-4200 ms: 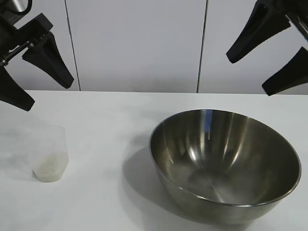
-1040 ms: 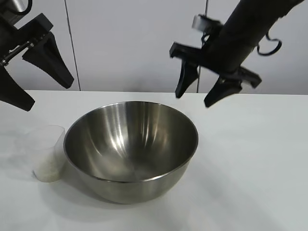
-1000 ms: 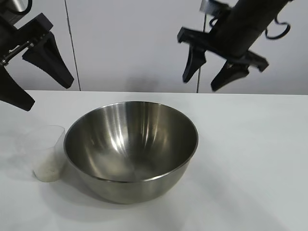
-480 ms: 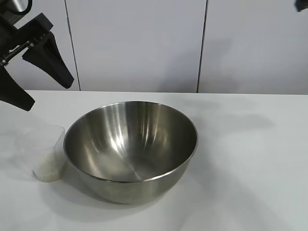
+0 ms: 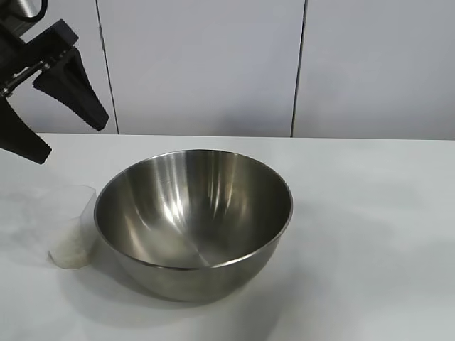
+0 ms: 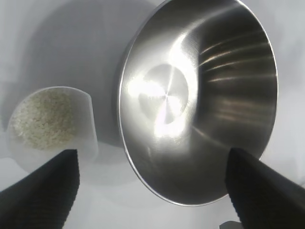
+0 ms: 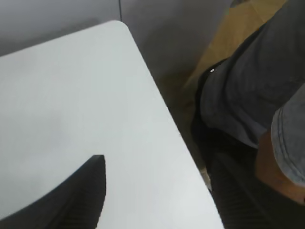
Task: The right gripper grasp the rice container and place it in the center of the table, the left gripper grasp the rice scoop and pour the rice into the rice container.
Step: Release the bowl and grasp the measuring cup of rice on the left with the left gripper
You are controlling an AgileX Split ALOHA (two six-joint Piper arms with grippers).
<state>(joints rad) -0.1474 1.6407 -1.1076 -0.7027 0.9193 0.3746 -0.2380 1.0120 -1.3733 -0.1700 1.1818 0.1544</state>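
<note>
The rice container (image 5: 193, 220), a large shiny steel bowl, stands empty on the white table (image 5: 370, 213), left of its middle. It also shows in the left wrist view (image 6: 200, 105). The rice scoop (image 5: 73, 227), a small clear cup, stands close beside the bowl's left side with rice (image 6: 42, 119) in its bottom. My left gripper (image 5: 72, 141) hangs open and empty above and behind the scoop. My right gripper (image 7: 159, 191) is out of the exterior view. Its wrist view shows it open and empty over the table's edge.
White wall panels (image 5: 206, 64) stand behind the table. The right wrist view shows the table's rounded corner (image 7: 116, 23) and a person's leg in jeans (image 7: 248, 90) just beyond it.
The bowl went from the right to beside the scoop. My right gripper, open above it a second ago, rose and left the exterior view at the upper right. The left arm stayed still.
</note>
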